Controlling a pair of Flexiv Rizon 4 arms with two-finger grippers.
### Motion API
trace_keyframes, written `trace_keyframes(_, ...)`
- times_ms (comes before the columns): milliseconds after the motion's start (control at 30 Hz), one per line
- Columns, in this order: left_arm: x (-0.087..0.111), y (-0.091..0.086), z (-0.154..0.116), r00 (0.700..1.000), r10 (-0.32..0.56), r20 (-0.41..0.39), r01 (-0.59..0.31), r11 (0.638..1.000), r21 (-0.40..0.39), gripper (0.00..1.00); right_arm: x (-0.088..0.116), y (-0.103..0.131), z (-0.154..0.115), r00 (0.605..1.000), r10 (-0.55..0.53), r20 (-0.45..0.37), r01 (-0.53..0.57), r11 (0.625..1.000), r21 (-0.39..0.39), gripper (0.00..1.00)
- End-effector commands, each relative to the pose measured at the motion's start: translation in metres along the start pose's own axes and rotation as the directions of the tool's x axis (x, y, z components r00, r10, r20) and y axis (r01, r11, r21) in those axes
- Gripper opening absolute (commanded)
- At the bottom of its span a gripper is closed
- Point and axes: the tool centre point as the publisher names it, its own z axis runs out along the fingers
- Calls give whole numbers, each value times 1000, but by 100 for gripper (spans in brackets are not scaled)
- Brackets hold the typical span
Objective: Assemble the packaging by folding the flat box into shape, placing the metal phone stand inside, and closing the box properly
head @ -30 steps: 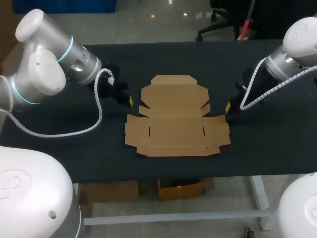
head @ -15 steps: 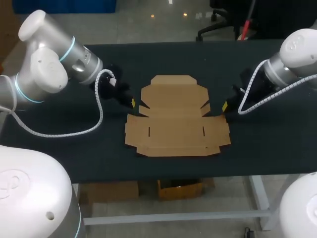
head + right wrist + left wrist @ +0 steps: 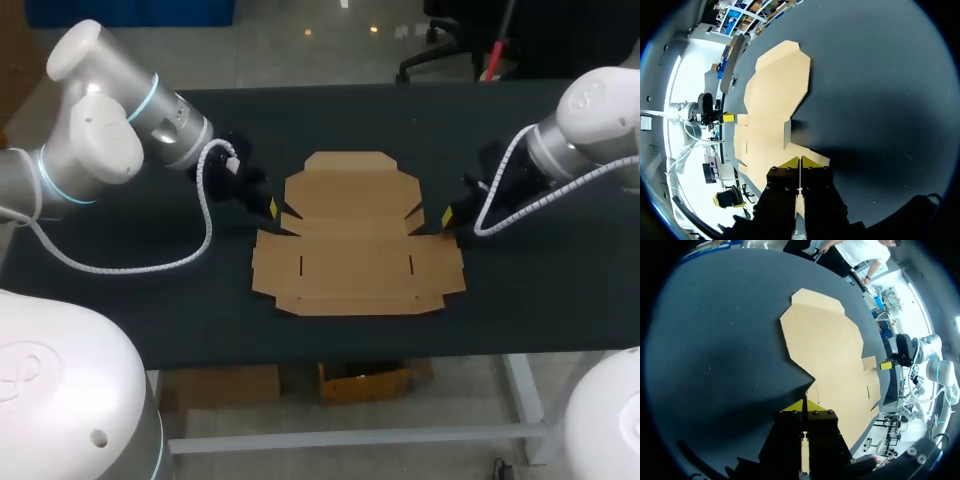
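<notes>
The box [image 3: 355, 240] lies flat and unfolded at the middle of the dark table [image 3: 150, 290], with its tapered lid panel on the far side and its widest panel near. The left gripper [image 3: 272, 207] sits low at the notch in the box's left edge, and the right gripper [image 3: 446, 216] sits at the matching notch on the right. Only the head view takes in the whole outline. Only the right wrist view shows a small flap [image 3: 787, 134] standing up off the sheet just ahead of that gripper; from above it reads as a small tan tab between two dark wedges. Each wrist view catches the other arm's yellow tip across the cardboard. Both wrist views show their own tips [image 3: 815, 406] pressed together with nothing between them, at the cardboard's edge. Whether they touch it cannot be told.
</notes>
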Motion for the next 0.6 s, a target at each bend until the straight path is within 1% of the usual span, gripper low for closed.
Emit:
trace_keyframes(33, -2, -1, 3, 1000, -7, 7, 7, 1000, -6, 0, -1, 2, 2, 1000, 0, -3, 0, 1000, 2, 0)
trace_keyframes(400, -6, 2, 9, 1000, -14, 15, 14, 1000, -7, 0, -6, 7, 11, 1000, 4, 3, -4, 1000, 1, 0)
trace_keyframes(600, -6, 1, 11, 1000, -14, 16, 14, 1000, -15, 0, -12, 14, 16, 1000, 9, -19, -9, 1000, -11, 0)
